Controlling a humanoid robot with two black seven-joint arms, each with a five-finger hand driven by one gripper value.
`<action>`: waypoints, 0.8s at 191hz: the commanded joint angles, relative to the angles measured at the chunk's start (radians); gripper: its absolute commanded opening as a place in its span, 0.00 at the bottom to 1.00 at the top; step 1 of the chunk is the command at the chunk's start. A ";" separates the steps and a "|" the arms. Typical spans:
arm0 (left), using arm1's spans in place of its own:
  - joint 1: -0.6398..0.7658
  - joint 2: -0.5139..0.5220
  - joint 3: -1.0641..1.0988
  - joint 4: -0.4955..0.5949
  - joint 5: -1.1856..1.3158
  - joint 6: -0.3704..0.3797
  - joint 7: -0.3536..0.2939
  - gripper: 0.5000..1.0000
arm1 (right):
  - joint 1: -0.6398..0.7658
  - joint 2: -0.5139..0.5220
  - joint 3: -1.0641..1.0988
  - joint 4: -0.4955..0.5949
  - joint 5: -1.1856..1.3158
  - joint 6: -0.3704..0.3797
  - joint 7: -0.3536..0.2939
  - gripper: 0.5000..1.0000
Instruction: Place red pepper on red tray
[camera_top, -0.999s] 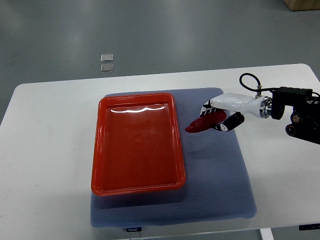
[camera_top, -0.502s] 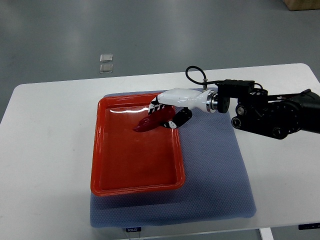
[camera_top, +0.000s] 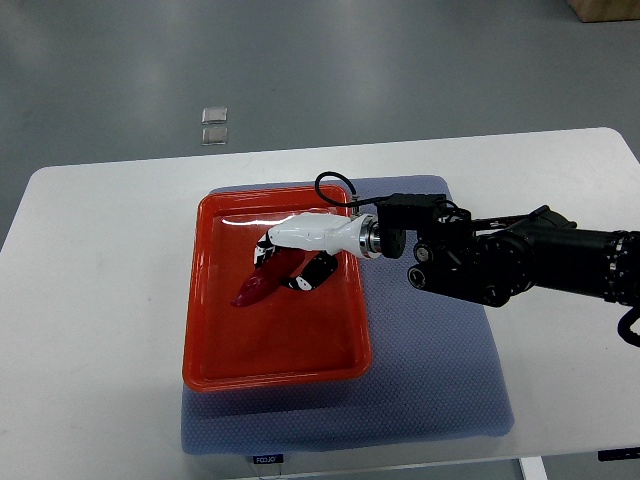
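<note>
A red pepper (camera_top: 258, 285), carried in from beside the red tray (camera_top: 205, 330) a second ago, now hangs over the tray's middle, gripped in the right hand (camera_top: 296, 256); only lowering and release appear left. The tray sits on a blue-grey mat (camera_top: 440, 370) atop a white table (camera_top: 100, 330), grey floor (camera_top: 400, 70) beyond.

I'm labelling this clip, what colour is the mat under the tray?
Blue-grey with a fine dotted weave; the mat shows best in the top view.
</note>
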 joint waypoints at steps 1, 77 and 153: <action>0.000 0.000 0.000 0.000 0.000 0.000 0.001 1.00 | -0.007 0.000 0.002 -0.001 0.005 -0.001 0.000 0.66; 0.000 0.000 0.000 0.000 -0.001 0.000 -0.001 1.00 | -0.067 -0.120 0.142 -0.002 0.087 -0.011 0.000 0.72; 0.000 0.000 0.000 0.000 0.000 0.000 -0.001 1.00 | -0.283 -0.221 0.559 -0.004 0.230 -0.014 -0.035 0.72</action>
